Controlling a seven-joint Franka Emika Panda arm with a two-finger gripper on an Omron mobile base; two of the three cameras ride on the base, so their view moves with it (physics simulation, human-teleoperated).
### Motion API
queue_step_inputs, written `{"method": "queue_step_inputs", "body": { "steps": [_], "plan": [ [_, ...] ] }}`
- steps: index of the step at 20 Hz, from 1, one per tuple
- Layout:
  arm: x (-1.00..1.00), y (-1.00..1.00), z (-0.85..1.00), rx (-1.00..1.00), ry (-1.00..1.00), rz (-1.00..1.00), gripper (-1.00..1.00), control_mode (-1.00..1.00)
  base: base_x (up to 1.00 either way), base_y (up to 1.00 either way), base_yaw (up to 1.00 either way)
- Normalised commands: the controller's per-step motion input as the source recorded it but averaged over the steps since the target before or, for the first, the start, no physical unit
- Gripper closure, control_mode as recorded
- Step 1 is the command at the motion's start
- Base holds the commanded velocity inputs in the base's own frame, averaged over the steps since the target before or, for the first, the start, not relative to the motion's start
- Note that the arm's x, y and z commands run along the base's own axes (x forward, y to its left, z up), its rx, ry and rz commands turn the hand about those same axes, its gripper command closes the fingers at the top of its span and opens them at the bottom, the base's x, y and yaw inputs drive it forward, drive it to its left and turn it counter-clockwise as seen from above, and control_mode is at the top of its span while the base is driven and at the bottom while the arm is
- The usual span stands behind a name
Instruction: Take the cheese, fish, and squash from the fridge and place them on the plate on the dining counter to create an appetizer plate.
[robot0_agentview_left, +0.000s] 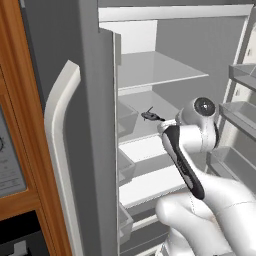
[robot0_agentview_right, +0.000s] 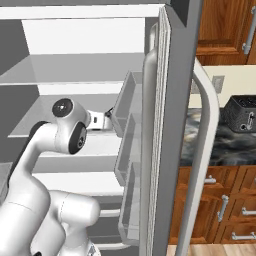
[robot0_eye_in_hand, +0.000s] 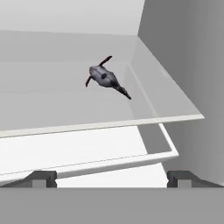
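Observation:
The fridge (robot0_agentview_left: 90, 100) stands open, and my arm reaches into its pale interior. The fish (robot0_eye_in_hand: 105, 77), small and dark grey with thin fins, lies alone on a grey, see-through middle shelf (robot0_eye_in_hand: 52, 100), toward the back right corner; it is also in the left base view, fish (robot0_agentview_left: 151, 116). My gripper (robot0_eye_in_hand: 111, 179) hangs in front of that shelf's front edge, short of the fish, fingers wide open with nothing between them. From the right, the gripper (robot0_agentview_right: 106, 118) sits just inside the door bins. The cheese, squash, plate and dining counter are out of view.
Door bins (robot0_agentview_right: 127, 125) line the open right door, close beside my hand. The left door with its curved white handle (robot0_agentview_left: 57, 150) stands at the left. Right of the fridge, a marbled counter (robot0_agentview_right: 220, 145) over wooden drawers carries a dark toaster (robot0_agentview_right: 242, 114).

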Motion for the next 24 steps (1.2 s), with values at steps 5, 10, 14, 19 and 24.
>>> {"method": "queue_step_inputs", "body": {
  "steps": [5, 10, 14, 19, 24],
  "plan": [
    [0.25, 0.00, -0.04, 0.00, 0.00, 0.00, -1.00, -1.00, 0.00, 0.00, 0.00],
    [0.31, 0.00, -0.10, 0.00, 0.00, 0.00, -1.00, -1.00, 0.00, 0.00, 0.00],
    [0.31, 0.00, -0.21, 0.00, 0.00, 0.00, -1.00, -1.00, 0.00, 0.00, 0.00],
    [0.32, 0.00, -0.22, 0.00, 0.00, 0.00, -1.00, -1.00, 0.00, 0.00, 0.00],
    [0.34, -0.03, -0.02, 0.00, 0.00, 0.00, -1.00, -1.00, 0.00, 0.00, 0.00]
  ]
}}
